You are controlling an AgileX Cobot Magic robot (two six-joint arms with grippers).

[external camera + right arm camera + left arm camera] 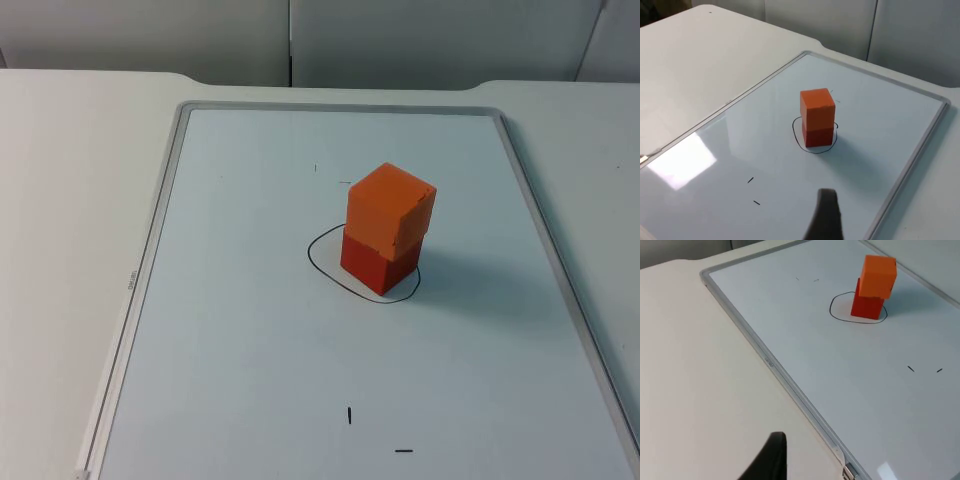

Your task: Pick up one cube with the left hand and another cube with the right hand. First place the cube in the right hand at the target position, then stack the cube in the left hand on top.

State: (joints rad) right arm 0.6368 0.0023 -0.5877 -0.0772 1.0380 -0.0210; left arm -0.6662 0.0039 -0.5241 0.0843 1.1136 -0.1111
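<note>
Orange cube [391,207] sits twisted atop the red cube [376,265] inside the drawn ring [322,262]; both hands well back, grippers empty

one cube [391,207] atop another cube [376,264], on the whiteboard [250,350] inside a drawn ring [318,258]
</note>
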